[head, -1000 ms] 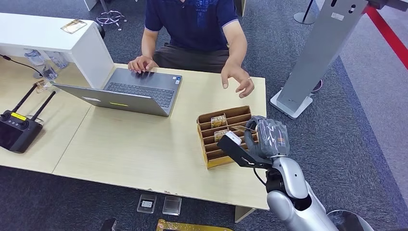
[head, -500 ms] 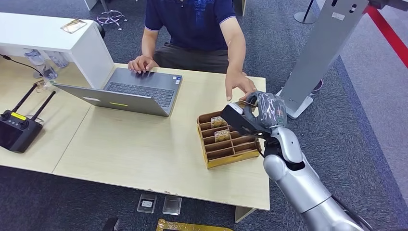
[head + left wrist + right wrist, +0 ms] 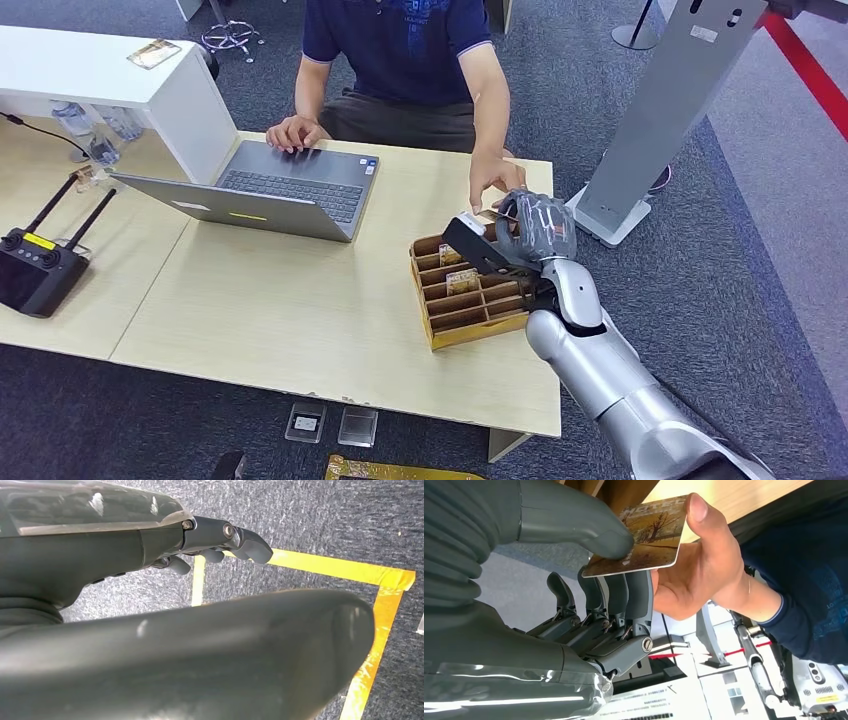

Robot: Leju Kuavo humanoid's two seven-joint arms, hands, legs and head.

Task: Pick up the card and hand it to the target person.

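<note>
Handover stage: our right hand [image 3: 589,580] pinches card [image 3: 644,537]; person's hand [image 3: 696,572], at 12 o'clock of slotted box [image 3: 470,290], grips it too. Left: release. Left hand [image 3: 220,540]: fingers apart, holding nothing.

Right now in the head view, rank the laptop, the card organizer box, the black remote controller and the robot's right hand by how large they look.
1. laptop
2. card organizer box
3. and 4. black remote controller and right hand: these look about alike. The hand is raised nearer the camera, so I will not rank them.
</note>
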